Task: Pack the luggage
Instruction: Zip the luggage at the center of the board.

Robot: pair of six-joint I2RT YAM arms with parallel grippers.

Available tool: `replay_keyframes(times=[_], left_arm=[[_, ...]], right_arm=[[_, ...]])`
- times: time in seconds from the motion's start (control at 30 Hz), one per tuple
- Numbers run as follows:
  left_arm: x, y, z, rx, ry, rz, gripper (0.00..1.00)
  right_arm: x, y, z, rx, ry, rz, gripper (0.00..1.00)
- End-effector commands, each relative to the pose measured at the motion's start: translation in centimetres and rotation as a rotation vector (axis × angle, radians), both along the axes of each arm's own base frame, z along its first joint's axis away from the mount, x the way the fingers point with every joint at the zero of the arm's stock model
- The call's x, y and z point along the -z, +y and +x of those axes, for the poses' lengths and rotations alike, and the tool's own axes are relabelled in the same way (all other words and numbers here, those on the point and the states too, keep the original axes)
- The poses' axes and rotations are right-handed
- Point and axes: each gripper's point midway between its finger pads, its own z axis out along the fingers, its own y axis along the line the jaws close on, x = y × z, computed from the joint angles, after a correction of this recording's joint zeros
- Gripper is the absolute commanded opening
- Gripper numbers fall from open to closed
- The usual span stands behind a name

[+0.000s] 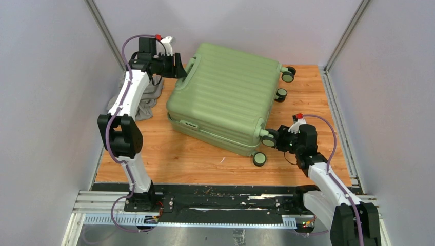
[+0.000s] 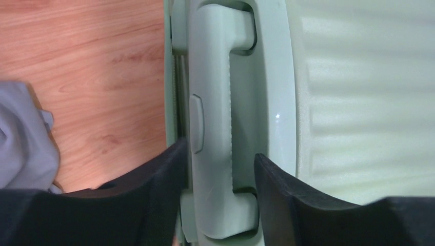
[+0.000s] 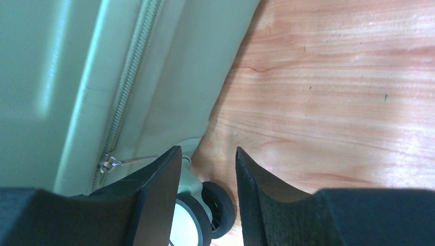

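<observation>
The luggage (image 1: 225,97), a light-green ribbed hard-shell case, lies closed and flat on the wooden tabletop (image 1: 169,154). My left gripper (image 1: 180,66) is at its upper-left side, over the green handle (image 1: 191,66). In the left wrist view the gripper (image 2: 219,149) straddles that handle (image 2: 210,102); the left finger lies against it, and a gap shows at the right finger. My right gripper (image 1: 279,139) is at the case's near right corner. In the right wrist view it (image 3: 208,149) stands open with a black-tyred wheel (image 3: 220,205) between its fingers. The zipper (image 3: 131,77) is shut.
A grey cloth (image 1: 146,97) is bunched on the table left of the luggage, under the left arm, and it also shows in the left wrist view (image 2: 23,138). Other wheels stick out at the near corner (image 1: 259,159) and far right side (image 1: 288,76). Grey walls close in both sides.
</observation>
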Motion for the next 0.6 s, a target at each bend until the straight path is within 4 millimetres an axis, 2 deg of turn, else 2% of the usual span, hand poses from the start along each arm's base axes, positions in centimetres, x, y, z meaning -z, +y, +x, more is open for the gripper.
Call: replay_keyframes(times=[0.0,0.17,0.27,0.43,0.57], left_arm=[[1.1,-0.2,0.6,0.023,0.012,0.052,0.49],[1.6,0.1,0.7,0.035,0.003,0.106,0.31],[1.1,0.1,0.5,0.040,-0.009,0.125,0.19],[-3.1,-0.4,-0.2,0.038,-0.096,0.124,0.02],[-7.1,-1.3,-0.9,0.042,-0.181,0.106,0.00]], right_arm=[[0.7,-0.1,-0.7,-0.011,0.006,0.005,0.47],[0.4,0.3,-0.6,-0.032,-0.032,0.019,0.46],[0.4,0.7,-0.7,-0.059,-0.072,0.031,0.46],[0.3,1.5,-1.2,-0.109,-0.113,0.060,0.47],[1.0,1.7,-1.9,-0.125,-0.095,0.066,0.47]])
